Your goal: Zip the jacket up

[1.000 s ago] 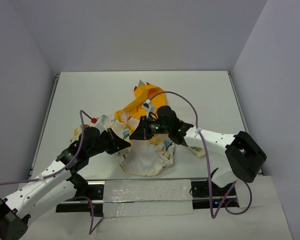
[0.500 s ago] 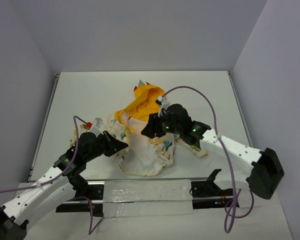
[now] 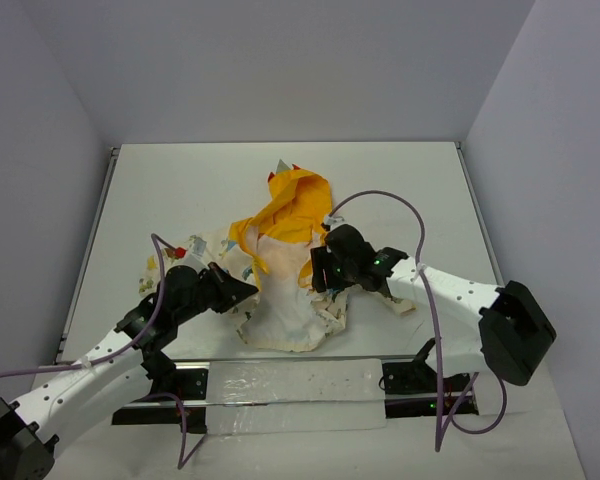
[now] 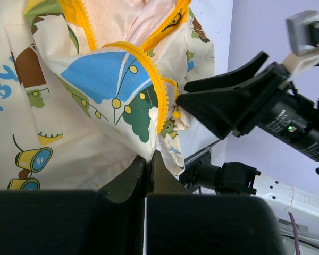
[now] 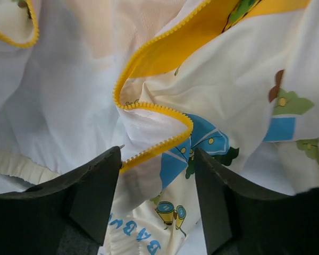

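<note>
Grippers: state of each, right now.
Left gripper: closed, fingers pinching the jacket at its lower edge.
Right gripper: open, holding nothing, fingers apart over the yellow zipper edge.

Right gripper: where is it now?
Top view: the right gripper is at the jacket's right side, open over the yellow zipper edge, facing the left gripper.

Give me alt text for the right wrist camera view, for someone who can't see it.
The black right gripper stands open, its fingers framing a curling yellow zipper edge on a soft cream child's jacket printed with small colourful cartoons. Crumpled fabric fills the view; nothing is gripped.
</note>
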Available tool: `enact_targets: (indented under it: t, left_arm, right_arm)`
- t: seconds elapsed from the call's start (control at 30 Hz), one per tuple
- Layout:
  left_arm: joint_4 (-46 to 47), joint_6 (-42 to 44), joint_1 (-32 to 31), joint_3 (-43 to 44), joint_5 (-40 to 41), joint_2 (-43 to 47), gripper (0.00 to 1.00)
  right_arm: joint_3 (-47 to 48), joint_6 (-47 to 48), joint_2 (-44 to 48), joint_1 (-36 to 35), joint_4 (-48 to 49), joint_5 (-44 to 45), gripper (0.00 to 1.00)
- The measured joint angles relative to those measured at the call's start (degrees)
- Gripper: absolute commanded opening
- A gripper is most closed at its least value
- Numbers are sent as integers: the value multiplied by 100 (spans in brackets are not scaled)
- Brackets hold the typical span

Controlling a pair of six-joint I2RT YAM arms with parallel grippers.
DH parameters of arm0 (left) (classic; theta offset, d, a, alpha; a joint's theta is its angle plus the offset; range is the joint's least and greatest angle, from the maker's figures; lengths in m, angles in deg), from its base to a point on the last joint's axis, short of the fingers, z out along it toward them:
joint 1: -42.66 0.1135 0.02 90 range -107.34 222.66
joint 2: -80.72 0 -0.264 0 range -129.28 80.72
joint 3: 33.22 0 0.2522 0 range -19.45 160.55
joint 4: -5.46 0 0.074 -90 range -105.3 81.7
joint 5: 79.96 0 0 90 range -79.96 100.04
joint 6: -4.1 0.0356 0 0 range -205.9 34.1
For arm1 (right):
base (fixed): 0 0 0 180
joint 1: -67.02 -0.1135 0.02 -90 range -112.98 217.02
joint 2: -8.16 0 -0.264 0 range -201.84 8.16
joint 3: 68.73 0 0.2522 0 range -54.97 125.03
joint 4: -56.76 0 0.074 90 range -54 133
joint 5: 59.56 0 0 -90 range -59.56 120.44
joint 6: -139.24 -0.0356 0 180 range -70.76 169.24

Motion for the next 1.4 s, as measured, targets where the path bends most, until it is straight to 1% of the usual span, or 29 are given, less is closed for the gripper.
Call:
enact_targets:
  t: [0.07,0.17,0.3,0.63,0.73,0.87,1.1,1.23,1.4]
  left_arm:
    - [-10,4,0,13,26,9,0]
    - [-14,4,0,19,45,12,0]
    - [-12,3,0,19,53,12,0]
    - [-17,25,0,21,67,-10,0]
    - [-16,30,0,21,67,-10,0]
    - [-18,30,0,21,66,-10,0]
    - [-29,32,0,21,65,72,0]
    - [-37,35,0,21,65,125,0]
    - [-59,37,0,21,65,171,0]
  right_arm:
    - [-5,9,-198,8,17,-17,70]
    - [-79,-39,-413,8,50,-35,71]
    - [-298,-359,-321,8,207,-46,71]
    - [-1227,-2181,1454,8,730,180,68]
    - [-1474,-2701,1784,17,901,225,67]
    - [-1873,-3389,1998,53,1181,216,66]
    - [-2590,-4376,2131,78,1696,24,66]
    - [-2679,-4591,2049,88,2027,-105,65]
    - [-2679,-4734,1822,107,2524,-356,60]
